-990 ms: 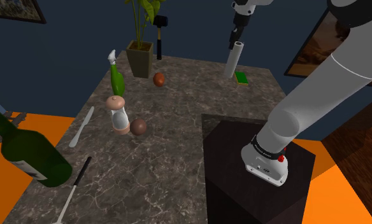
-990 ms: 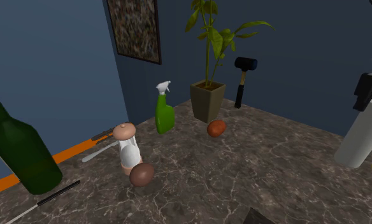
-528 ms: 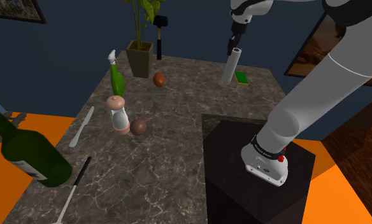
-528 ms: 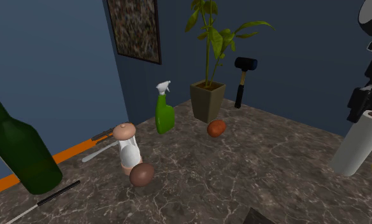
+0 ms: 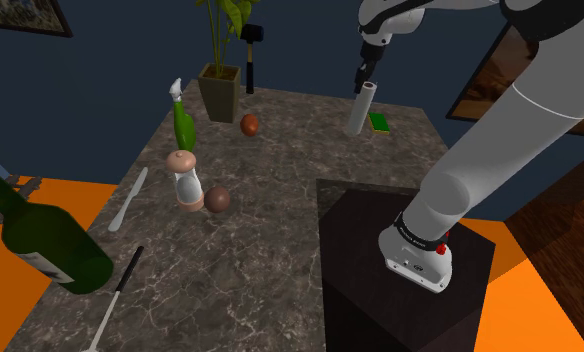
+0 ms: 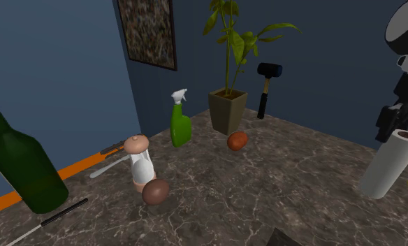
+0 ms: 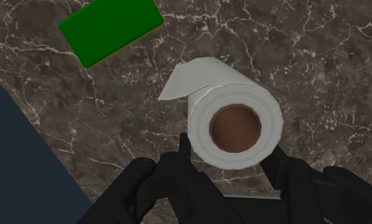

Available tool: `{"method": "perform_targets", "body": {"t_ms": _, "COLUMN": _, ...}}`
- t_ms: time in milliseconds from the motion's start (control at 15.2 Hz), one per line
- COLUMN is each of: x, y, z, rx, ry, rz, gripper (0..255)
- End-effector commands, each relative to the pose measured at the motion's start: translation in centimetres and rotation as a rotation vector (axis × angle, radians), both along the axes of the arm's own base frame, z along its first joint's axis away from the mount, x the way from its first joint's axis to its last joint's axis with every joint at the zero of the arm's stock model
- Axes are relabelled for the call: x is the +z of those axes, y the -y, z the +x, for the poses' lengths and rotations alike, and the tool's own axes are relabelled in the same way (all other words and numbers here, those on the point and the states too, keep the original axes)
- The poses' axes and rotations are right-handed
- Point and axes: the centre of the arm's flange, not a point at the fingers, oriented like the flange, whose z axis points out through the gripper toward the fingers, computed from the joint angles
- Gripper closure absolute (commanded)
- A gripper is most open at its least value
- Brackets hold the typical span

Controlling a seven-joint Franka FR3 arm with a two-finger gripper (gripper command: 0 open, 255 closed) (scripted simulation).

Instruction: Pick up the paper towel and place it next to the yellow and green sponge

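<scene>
**Tool clamped on the paper towel, roll just beside the sponge**

Read the shoulder view left to right.
- At the far left of the marbled worktop [image 5: 270, 240] you see a dark green bottle [image 5: 42, 238].
- Next come a thin black-and-white rod [image 5: 116, 298] and a pale knife [image 5: 127, 199].
- Then a white mill with a tan cap [image 5: 186, 178], a green spray bottle [image 5: 183, 122] behind it and a brown ball [image 5: 217, 199] just beside it.
- Further right are a potted plant [image 5: 220, 90], a black-headed hammer [image 5: 250, 58] and a reddish-brown egg shape [image 5: 249, 125].
- Near the far edge is the paper towel [image 5: 360, 110], a white roll that leans.
- You can't tell if its lower end touches the worktop.
- The tool [image 5: 363, 80] grips its top, with a black finger pressed on each side of the roll in the wrist view.
- The green sponge with a yellow edge [image 5: 380, 122] lies flat just right of the roll, not touching it.
- The dark stand [image 5: 400, 280] is at the lower right.
</scene>
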Motion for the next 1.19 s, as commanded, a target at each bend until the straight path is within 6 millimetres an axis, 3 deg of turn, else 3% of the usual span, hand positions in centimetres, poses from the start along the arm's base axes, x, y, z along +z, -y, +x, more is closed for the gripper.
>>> {"method": "perform_targets", "body": {"t_ms": 0, "x": 0.0, "y": 0.0, "z": 0.0, "rx": 0.0, "ry": 0.0, "rz": 0.0, "gripper": 255}}
{"method": "perform_targets", "body": {"t_ms": 132, "x": 0.0, "y": 0.0, "z": 0.0, "rx": 0.0, "ry": 0.0, "rz": 0.0, "gripper": 255}}
{"method": "perform_targets", "body": {"t_ms": 198, "x": 0.0, "y": 0.0, "z": 0.0, "rx": 0.0, "ry": 0.0, "rz": 0.0, "gripper": 0}}
{"method": "perform_targets", "body": {"t_ms": 528, "x": 0.0, "y": 0.0, "z": 0.0, "rx": 0.0, "ry": 0.0, "rz": 0.0, "gripper": 0}}
{"method": "perform_targets", "body": {"t_ms": 792, "x": 5.0, "y": -0.1, "z": 0.0, "rx": 0.0, "ry": 0.0, "rz": 0.0, "gripper": 0}}
{"method": "perform_targets", "body": {"t_ms": 1122, "x": 5.0, "y": -0.1, "z": 0.0, "rx": 0.0, "ry": 0.0, "rz": 0.0, "gripper": 0}}
